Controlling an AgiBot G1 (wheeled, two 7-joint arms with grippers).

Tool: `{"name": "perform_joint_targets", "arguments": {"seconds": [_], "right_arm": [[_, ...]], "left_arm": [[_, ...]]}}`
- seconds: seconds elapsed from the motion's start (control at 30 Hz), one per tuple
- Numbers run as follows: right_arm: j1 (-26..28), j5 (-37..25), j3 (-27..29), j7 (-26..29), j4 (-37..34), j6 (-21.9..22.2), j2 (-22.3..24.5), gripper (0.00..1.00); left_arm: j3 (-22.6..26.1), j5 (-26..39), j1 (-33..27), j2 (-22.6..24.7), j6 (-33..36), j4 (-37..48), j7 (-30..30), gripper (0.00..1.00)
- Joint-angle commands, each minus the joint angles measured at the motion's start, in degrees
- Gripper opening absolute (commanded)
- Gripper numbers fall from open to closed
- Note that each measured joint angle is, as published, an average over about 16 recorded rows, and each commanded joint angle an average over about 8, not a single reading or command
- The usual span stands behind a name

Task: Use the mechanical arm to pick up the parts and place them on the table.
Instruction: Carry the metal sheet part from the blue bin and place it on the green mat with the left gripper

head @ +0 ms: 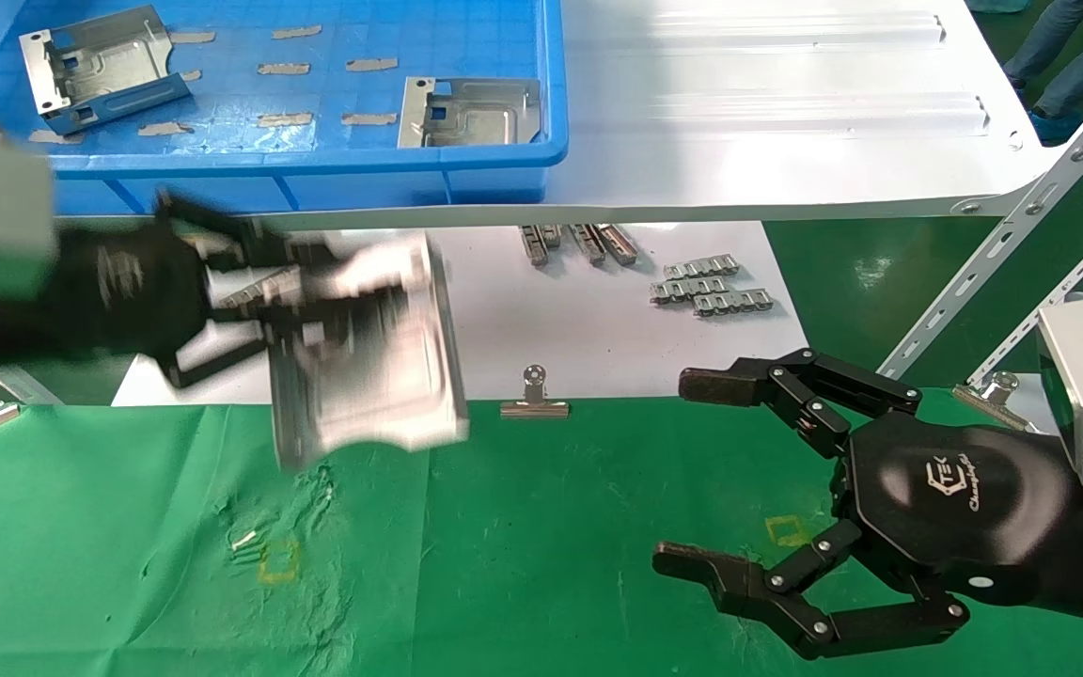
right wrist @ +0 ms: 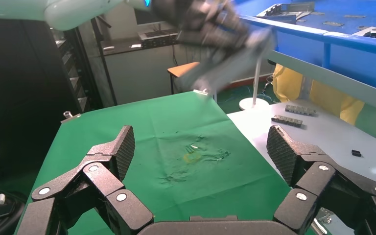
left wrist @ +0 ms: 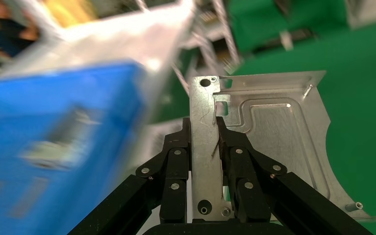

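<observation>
Part in hand, two left in bin

Plate [head: 382, 348] hangs above the green table [head: 551, 564], clamped by its folded rim between the left gripper's [left wrist: 215, 142] fingers. None lies on the cloth yet; two more parts [head: 100, 66] wait in the blue bin [head: 316, 169]. Right gripper [head: 739, 480] hovers over the table, splayed and empty.

Open green table [head: 551, 527] below shelf [head: 786, 141]
</observation>
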Motion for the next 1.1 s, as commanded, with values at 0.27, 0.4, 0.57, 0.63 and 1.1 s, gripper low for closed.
{"name": "perform_joint_targets", "arguments": {"seconds": [0.27,0.4,0.57,0.63,1.1], "right_arm": [[0.00,0.00,0.00,0.00,0.00,0.00,0.00,1.00],[0.00,0.00,0.00,0.00,0.00,0.00,0.00,1.00],[0.00,0.00,0.00,0.00,0.00,0.00,0.00,1.00],[0.00,0.00,0.00,0.00,0.00,0.00,0.00,1.00],[0.00,0.00,0.00,0.00,0.00,0.00,0.00,1.00]], "left_arm": [[6.87,5.60,3.11,-1.34,-1.51,5.12,14.68,0.00],[8.65,8.33,2.90,-1.17,-1.35,8.74,20.22,0.00],[10.20,10.06,2.93,-0.52,-1.15,12.74,25.59,0.15],[10.68,10.35,3.11,-0.14,-0.98,14.31,27.27,0.40],[13.68,12.54,0.63,1.88,-0.40,21.89,34.65,1.00]]}}
